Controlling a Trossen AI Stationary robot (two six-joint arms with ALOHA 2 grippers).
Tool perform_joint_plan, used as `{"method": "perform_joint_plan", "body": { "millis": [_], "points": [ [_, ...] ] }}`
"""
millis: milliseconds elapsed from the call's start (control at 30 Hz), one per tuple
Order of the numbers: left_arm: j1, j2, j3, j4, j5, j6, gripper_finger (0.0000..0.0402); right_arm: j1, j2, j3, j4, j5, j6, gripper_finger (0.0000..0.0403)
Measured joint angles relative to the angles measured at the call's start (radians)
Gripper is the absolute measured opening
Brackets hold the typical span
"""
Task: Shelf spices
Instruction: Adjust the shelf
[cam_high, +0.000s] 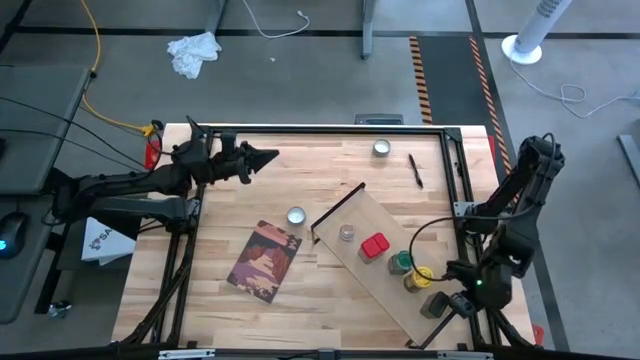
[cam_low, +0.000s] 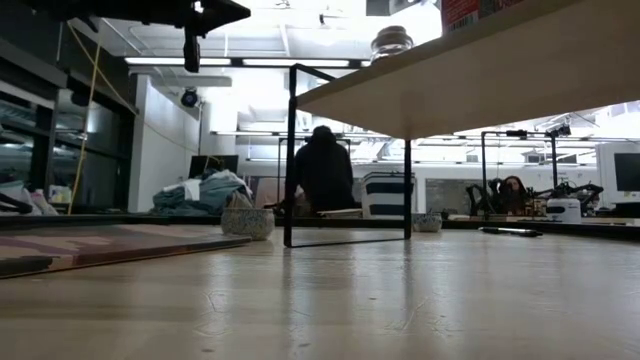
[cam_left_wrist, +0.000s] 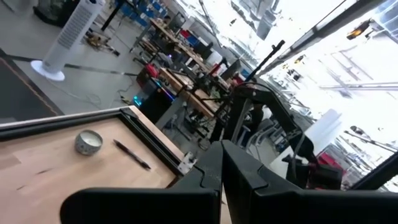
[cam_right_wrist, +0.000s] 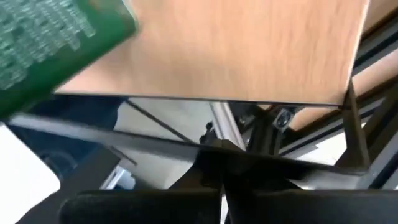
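Note:
The shelf (cam_high: 385, 255), a pale wood board on black wire legs (cam_low: 290, 150), stands slantwise on the table's right half. On it, in a row, stand the clear glass jar (cam_high: 346, 233), red box (cam_high: 374, 246), green-topped jar (cam_high: 400, 262), yellow-topped jar (cam_high: 418, 278) and dark grey tin (cam_high: 432, 305). My right gripper (cam_high: 450, 300) is low beside the shelf's near end, close to the tin, and its fingers (cam_right_wrist: 211, 171) are shut with nothing between them. My left gripper (cam_high: 264, 157) hovers shut above the table's far left part, well clear of the shelf.
A brown-and-maroon book (cam_high: 265, 260) lies left of the shelf. A small round tin (cam_high: 296, 215) sits between book and shelf, another (cam_high: 381, 148) near the far edge, and a black pen (cam_high: 415, 170) beside it. A black frame rail (cam_high: 460, 170) runs along the table's right side.

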Motion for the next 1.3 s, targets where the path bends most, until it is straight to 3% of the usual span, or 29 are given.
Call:
{"method": "perform_joint_plan", "body": {
  "millis": [400, 533, 767, 1033, 1300],
  "points": [
    [0.009, 0.000, 0.000, -0.014, 0.024, 0.142, 0.0000, -0.097, -0.028, -0.003, -0.313, 0.209, -0.058, 0.0000],
    [0.010, 0.000, 0.000, -0.127, 0.041, 0.209, 0.0000, -0.147, -0.038, -0.003, -0.367, 0.310, -0.073, 0.0000],
    [0.057, 0.001, 0.000, -0.423, 0.047, 0.194, 0.0001, -0.239, -0.037, -0.003, -0.367, 0.488, -0.114, 0.0000],
    [0.128, 0.066, 0.000, -0.698, 0.135, 0.170, 0.0001, -0.373, -0.037, -0.003, -0.371, 0.503, -0.236, 0.0000],
    [0.110, 0.199, 0.000, -0.713, 0.188, 0.163, 0.0001, -0.524, -0.037, -0.003, -0.364, 0.530, -0.360, 0.0000]
  ]
}}
